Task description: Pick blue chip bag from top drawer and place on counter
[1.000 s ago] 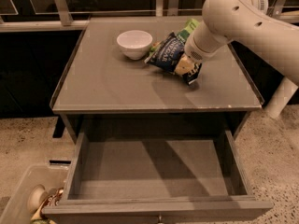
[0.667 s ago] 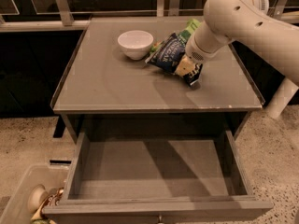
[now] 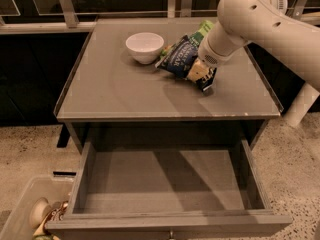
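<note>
Your arm (image 3: 270, 29) enters over the worktop (image 3: 125, 94) right edge, wrist angled down-left; end effector (image 3: 204, 75) on blue chip bag (image 3: 179, 58), grip can't tell.

Gripper (image 3: 205, 75) at blue chip bag (image 3: 180, 59); white bowl (image 3: 145, 46) just beside; counter (image 3: 115, 94) front free.

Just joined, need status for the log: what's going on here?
The robot's arm reaches over the counter, with its tool down at the blue chip bag, which lies on the counter beside a white bowl. A green chip bag peeks out behind the arm. The top drawer stands pulled open with nothing visible inside. Whether the tool grips the bag can't be told from here.
</note>
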